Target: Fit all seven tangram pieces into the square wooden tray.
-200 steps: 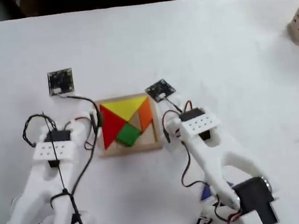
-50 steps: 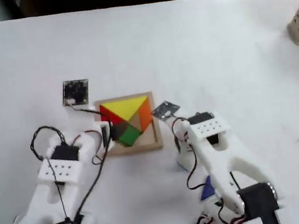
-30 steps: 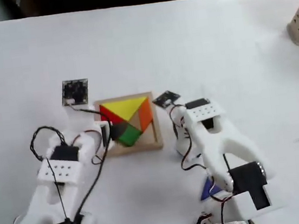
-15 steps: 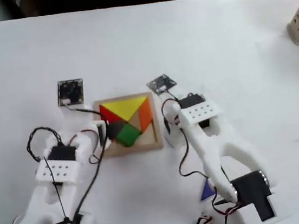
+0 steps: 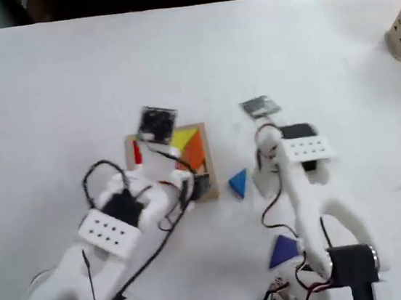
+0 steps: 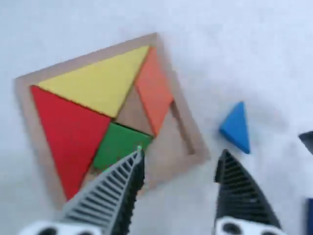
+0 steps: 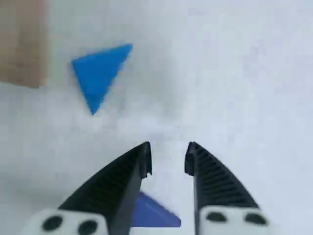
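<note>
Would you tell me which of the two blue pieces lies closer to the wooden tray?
The lighter blue triangle, just beside the tray; the darker blue piece lies farther off, beside the right arm.

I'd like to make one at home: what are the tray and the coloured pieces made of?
The tray looks like bare pale wood: tan, matt, unpainted. The pieces, such as the yellow triangle and the blue triangle, show flat, even colour, probably painted wood, though plastic can't be ruled out.
</note>
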{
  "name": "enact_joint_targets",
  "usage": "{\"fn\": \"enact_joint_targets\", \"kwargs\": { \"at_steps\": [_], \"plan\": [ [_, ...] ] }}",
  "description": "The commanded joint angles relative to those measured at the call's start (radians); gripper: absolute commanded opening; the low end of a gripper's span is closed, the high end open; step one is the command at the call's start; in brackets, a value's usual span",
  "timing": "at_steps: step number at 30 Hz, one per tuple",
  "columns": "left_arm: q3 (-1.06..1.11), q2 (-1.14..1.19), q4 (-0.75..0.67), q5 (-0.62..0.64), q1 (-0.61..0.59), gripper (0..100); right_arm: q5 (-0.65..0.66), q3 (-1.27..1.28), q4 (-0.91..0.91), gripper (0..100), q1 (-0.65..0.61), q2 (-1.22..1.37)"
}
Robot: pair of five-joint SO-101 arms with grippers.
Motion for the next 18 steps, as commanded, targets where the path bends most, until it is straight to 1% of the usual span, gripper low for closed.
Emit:
{"fn": "enact_joint_targets", "kwargs": {
  "at_steps": [1, 3, 5, 7, 9, 11, 14, 18],
  "plan": [
    [-0.135, 0.088, -0.006, 0.029, 0.174, 17, 0.009, 0.061, -0.059, 12.5, 0.200, -0.087],
    [-0.181, 0.197, -0.037, 0.044, 0.219, 23, 0.006, 0.075, -0.074, 12.8, 0.277, -0.099],
    [-0.239, 0.331, -0.060, 0.114, 0.242, 30, 0.006, 0.081, -0.076, 12.8, 0.343, -0.097],
    [-0.316, 0.464, -0.061, 0.152, 0.260, 35, 0.009, 0.083, -0.076, 12.9, 0.392, -0.087],
    [-0.391, 0.578, -0.057, 0.150, 0.278, 36, 0.014, 0.095, -0.091, 13.0, 0.423, -0.067],
    [-0.456, 0.674, -0.060, 0.157, 0.280, 36, 0.018, 0.095, -0.108, 13.0, 0.426, -0.045],
    [-0.548, 0.791, -0.058, 0.157, 0.251, 36, 0.051, 0.091, -0.110, 13.0, 0.420, -0.022],
    [-0.641, 0.894, -0.055, 0.153, 0.213, 36, 0.058, 0.091, -0.108, 13.0, 0.406, -0.021]
  ]
}}
